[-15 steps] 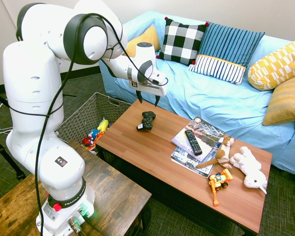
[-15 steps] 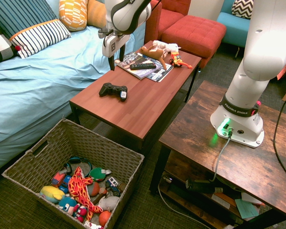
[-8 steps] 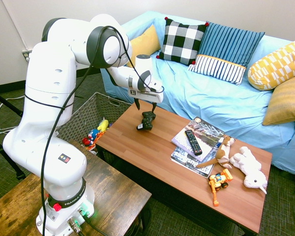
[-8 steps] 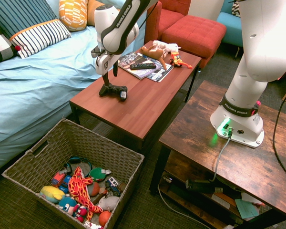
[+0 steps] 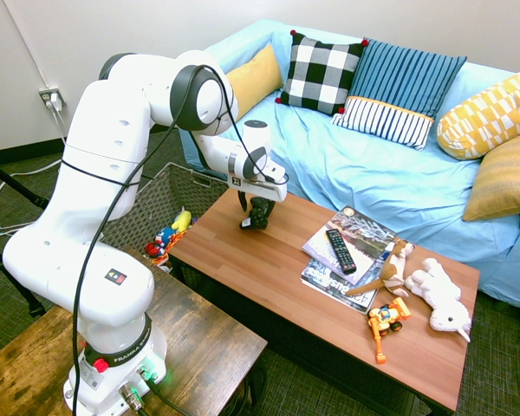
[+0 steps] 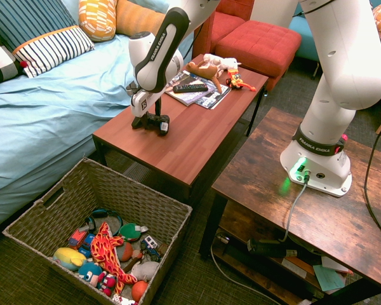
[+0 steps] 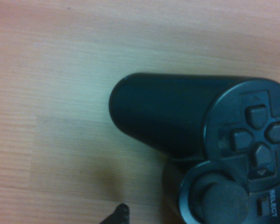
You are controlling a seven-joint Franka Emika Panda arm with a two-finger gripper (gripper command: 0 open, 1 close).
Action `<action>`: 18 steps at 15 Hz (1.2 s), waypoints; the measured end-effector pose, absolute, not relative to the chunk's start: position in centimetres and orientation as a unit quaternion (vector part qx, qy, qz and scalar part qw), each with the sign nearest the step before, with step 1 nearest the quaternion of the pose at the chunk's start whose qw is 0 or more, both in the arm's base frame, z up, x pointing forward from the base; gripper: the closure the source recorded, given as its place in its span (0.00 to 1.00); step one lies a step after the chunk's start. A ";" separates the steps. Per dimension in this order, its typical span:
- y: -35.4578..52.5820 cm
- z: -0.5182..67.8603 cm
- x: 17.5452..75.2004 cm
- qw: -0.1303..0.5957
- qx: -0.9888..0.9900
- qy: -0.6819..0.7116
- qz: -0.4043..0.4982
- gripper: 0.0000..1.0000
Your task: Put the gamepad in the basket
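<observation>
Black gamepad (image 6: 157, 123) now sits between the robot's wide-open fingers (image 6: 150, 117), which just came down, so grabbing can come next.

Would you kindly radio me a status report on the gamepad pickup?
Gripper open, down at gamepad. Gamepad on coffee table, not yet in basket. Nothing seen blocking.

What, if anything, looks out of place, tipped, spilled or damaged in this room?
Nothing looks spilled or damaged. Slightly untidy: the two magazines lie askew, overlapping at different angles, with the TV remote on top. The plush unicorn lies sprawled on the coffee table rather than in the toy basket.
</observation>
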State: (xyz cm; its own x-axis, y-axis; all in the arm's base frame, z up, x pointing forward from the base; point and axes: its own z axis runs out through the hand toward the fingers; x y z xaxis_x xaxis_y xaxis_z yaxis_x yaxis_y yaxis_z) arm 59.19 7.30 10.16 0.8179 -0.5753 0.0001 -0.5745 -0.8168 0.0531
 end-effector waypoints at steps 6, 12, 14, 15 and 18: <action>6.8 9.3 59.4 0.019 0.948 -0.317 -0.010 1.00; 6.4 9.1 59.4 0.013 0.945 -0.326 -0.013 1.00; 6.4 9.2 59.5 0.012 0.945 -0.327 -0.013 1.00; 6.4 9.3 59.5 0.010 0.944 -0.328 -0.012 1.00; 6.8 12.5 60.3 -0.003 0.944 -0.330 0.007 1.00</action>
State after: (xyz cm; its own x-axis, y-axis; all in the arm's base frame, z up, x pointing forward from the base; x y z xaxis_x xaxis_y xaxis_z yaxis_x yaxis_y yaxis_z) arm 60.33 6.82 12.52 0.7826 -0.6224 0.0120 -0.6223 -0.7827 -0.0104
